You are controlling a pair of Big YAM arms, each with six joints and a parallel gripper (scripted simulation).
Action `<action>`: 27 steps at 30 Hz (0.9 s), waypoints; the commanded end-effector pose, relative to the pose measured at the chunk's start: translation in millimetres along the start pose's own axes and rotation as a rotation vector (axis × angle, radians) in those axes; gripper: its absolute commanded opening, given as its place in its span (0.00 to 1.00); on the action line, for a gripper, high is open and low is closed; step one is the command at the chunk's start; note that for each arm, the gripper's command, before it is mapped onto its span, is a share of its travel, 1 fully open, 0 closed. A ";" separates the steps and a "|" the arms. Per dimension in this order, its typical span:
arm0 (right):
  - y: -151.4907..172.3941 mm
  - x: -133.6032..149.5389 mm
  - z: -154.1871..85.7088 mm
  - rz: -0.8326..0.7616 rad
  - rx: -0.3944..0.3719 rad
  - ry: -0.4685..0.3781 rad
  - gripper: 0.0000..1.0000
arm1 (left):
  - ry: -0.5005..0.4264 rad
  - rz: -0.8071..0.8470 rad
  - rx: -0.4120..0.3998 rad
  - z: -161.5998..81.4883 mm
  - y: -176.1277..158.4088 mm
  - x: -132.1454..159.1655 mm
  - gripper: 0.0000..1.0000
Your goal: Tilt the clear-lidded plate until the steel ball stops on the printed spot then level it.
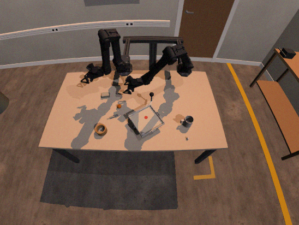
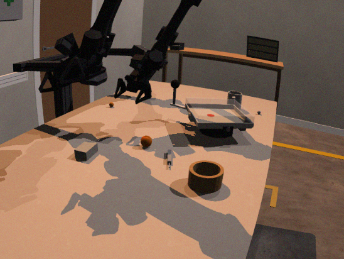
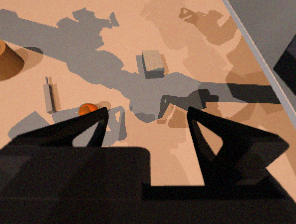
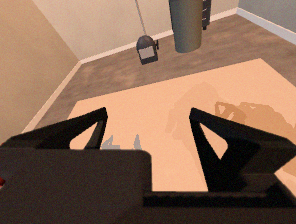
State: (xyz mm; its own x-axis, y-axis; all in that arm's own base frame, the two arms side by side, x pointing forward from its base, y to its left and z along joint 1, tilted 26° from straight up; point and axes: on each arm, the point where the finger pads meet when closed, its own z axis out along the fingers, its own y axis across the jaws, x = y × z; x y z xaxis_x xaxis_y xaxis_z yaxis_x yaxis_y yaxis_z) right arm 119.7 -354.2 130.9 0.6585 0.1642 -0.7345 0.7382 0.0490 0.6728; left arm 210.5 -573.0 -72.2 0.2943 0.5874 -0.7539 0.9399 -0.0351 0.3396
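The clear-lidded plate [image 1: 145,120] sits on a dark base near the table's middle front, with a red printed spot [image 1: 145,117] at its centre. It also shows in the exterior view [image 2: 220,116], where it looks about level. I cannot make out the steel ball inside it. A black knob on a thin rod [image 1: 151,94] stands at the plate's far edge. My left gripper [image 1: 128,88] is open and empty, hovering beyond the plate, apart from the knob. My right gripper [image 1: 85,77] is open and empty at the table's far left corner, pointing off the table [image 4: 147,112].
A grey block [image 1: 105,94], an orange ball [image 1: 119,106] and a small pen-like tool [image 1: 112,117] lie left of the plate. A brown tape roll [image 1: 100,129] is at front left. A dark cup [image 1: 187,120] and a tiny dark ball [image 1: 186,138] are right of the plate.
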 end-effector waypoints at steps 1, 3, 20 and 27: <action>0.9 -1.4 0.4 0.001 -0.002 -0.004 1.00 | -0.009 0.003 -0.002 -0.3 0.8 -5.4 1.00; 0.9 -1.4 0.4 0.001 -0.002 -0.004 1.00 | -0.009 0.003 -0.002 -0.3 0.8 -5.4 1.00; 1.0 -1.5 0.6 0.001 -0.002 -0.004 1.00 | -0.021 0.005 -0.009 1.8 4.4 -11.1 1.00; 4.2 -5.9 8.5 -0.014 -0.002 -0.010 1.00 | -0.021 0.005 -0.009 1.8 4.4 -11.1 1.00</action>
State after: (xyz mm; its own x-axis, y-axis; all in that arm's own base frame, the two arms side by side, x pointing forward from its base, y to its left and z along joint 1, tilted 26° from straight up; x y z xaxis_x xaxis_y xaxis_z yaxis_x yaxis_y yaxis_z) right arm 120.3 -354.1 129.7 0.6545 0.1699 -0.7367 0.7411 0.0490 0.6696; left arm 210.5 -573.0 -72.2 0.2943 0.5874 -0.7539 0.9399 -0.0351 0.3396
